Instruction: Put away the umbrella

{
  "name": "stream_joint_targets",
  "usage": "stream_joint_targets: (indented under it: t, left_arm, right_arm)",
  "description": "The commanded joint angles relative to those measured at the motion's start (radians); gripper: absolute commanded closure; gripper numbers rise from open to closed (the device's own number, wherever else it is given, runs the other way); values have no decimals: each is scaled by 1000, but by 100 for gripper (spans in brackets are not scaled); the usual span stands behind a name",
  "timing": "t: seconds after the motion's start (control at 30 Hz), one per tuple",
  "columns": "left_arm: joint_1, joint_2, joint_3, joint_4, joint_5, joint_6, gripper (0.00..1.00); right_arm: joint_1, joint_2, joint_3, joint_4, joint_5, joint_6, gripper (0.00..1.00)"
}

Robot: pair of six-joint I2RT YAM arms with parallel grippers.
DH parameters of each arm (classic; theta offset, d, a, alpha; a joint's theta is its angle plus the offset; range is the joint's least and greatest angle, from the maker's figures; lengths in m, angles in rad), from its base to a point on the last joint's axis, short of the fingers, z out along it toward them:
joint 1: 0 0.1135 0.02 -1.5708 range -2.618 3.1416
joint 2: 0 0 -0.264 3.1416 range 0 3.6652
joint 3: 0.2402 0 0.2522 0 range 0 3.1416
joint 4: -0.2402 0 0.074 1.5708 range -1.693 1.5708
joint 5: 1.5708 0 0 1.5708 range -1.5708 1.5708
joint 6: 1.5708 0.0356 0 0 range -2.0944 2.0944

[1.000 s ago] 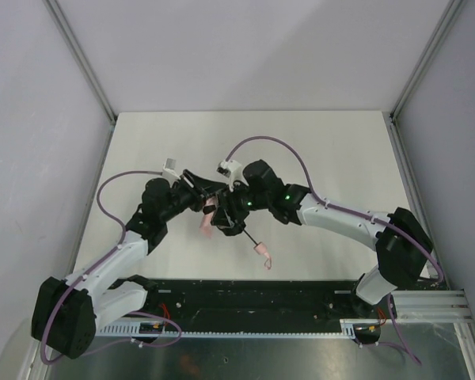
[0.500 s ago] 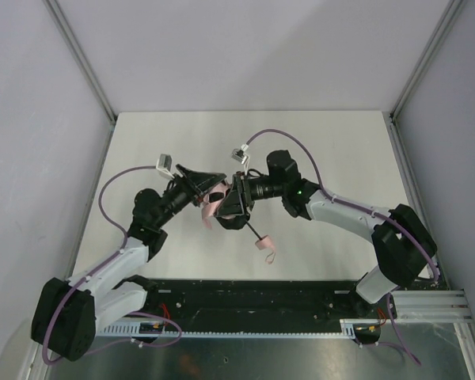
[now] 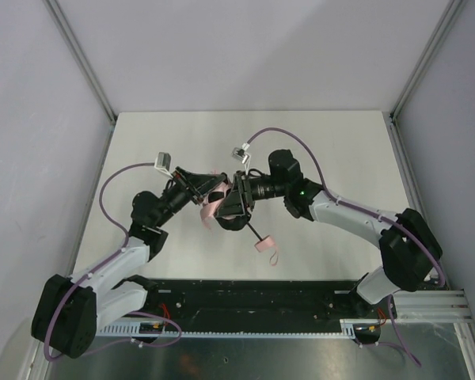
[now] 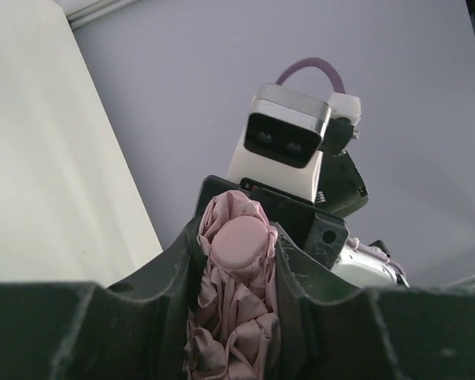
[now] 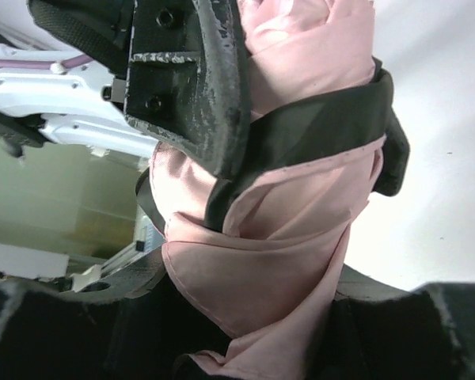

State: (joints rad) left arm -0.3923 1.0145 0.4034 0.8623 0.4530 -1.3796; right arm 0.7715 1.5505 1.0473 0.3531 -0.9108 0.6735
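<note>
Over the middle of the white tabletop [image 3: 340, 150], the umbrella [image 3: 209, 210] is being held between both arms. Seen from above, its long axis is slanting, with the bundled pink canopy pointing far-left and the black shaft near-right. The left gripper [image 3: 212, 192] jaws are being pressed onto the capped canopy end. The right gripper [image 3: 234, 207] jaws are being clamped around the folded fabric just beside. The pink handle [image 3: 263, 244] and thin strap [image 3: 273, 258] are being left ungripped.

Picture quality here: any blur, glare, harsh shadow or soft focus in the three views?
Top external: even light, sharp, no glare on the table. Left wrist: umbrella crisp; that wrist's own fingers, near the lens, are dark and slightly soft. Right wrist: the pink fabric fills the frame, reasonably sharp; background at left soft.
</note>
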Motion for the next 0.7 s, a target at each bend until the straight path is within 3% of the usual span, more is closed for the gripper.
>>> stream_joint_targets:
  t: [0.0, 0.13, 0.33, 0.43, 0.53, 0.63, 0.67]
  left_arm:
    - [3, -34, -4, 50, -52, 7, 100]
    - [3, -55, -1, -38, -83, 22, 100]
    - [1, -60, 48, -221, -99, 47, 100]
    - [0, -62, 66, -276, -97, 51, 100]
    - [-6, -74, 73, -317, -103, 53, 100]
    - [-7, -66, 78, -326, -76, 49, 99]
    - [-5, -62, 81, -326, -61, 46, 93]
  right_arm:
    - [50, -68, 77, -236, 243, -235, 59]
    - [122, -78, 130, -396, 430, -365, 48]
    - [231, -53, 219, -558, 648, -487, 47]
    - [249, -49, 229, -559, 718, -492, 59]
    - [249, -48, 232, -531, 734, -490, 90]
    - [208, -41, 232, -500, 631, -467, 99]
    - [190, -40, 231, -495, 569, -458, 99]
